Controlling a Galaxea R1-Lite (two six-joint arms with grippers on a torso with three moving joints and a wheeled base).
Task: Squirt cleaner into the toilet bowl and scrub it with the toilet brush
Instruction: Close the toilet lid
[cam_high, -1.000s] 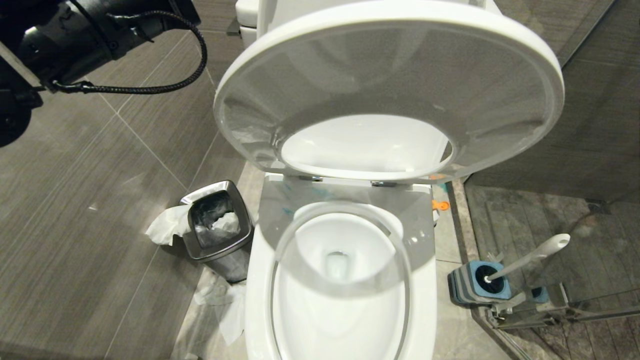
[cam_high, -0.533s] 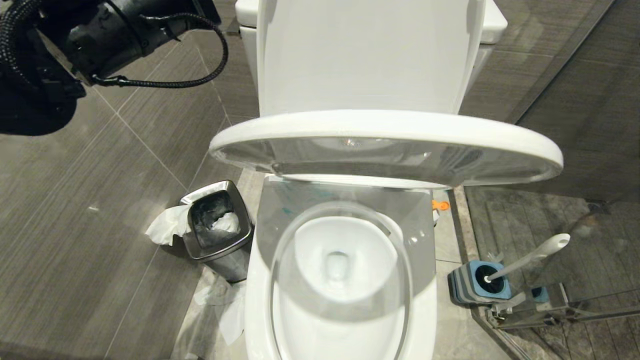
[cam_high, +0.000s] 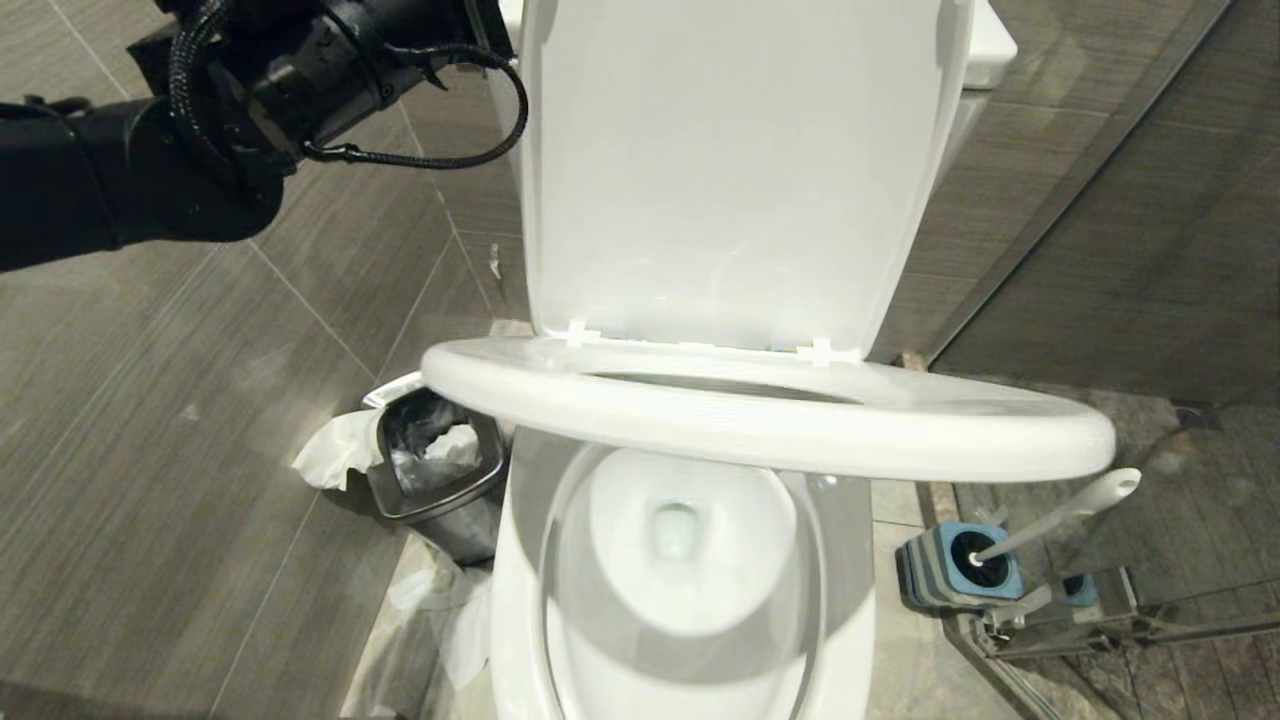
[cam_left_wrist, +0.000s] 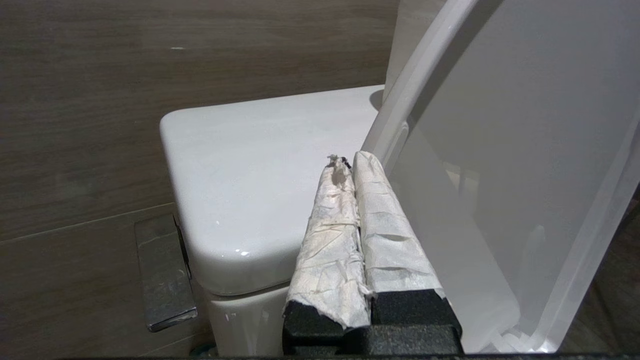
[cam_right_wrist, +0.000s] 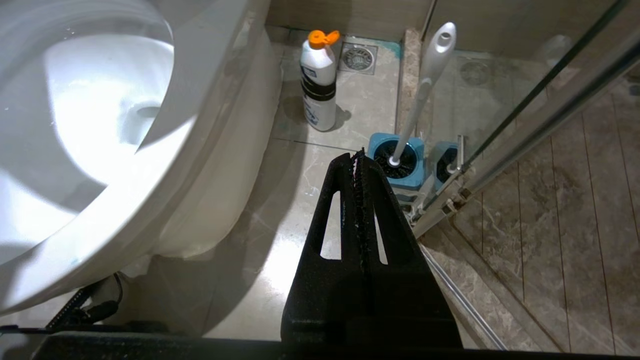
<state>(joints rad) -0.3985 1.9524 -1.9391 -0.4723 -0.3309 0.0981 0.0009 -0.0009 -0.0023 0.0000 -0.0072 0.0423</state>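
The seat (cam_high: 770, 420) hides the toilet bowl's (cam_high: 680, 560) back rim; both end effectors, left (cam_left_wrist: 350, 165) and right (cam_right_wrist: 359, 157), are closed and empty.

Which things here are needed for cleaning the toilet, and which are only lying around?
Needed:
- cleaner, on the floor beside the toilet
- toilet bowl
- toilet brush, standing in its holder

Only lying around:
- steel waste bin
- crumpled paper beside the bin

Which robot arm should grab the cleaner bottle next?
The right, probably. The right gripper hangs shut low beside the toilet bowl, facing the cleaner and toilet brush. The left gripper is up by the lid.
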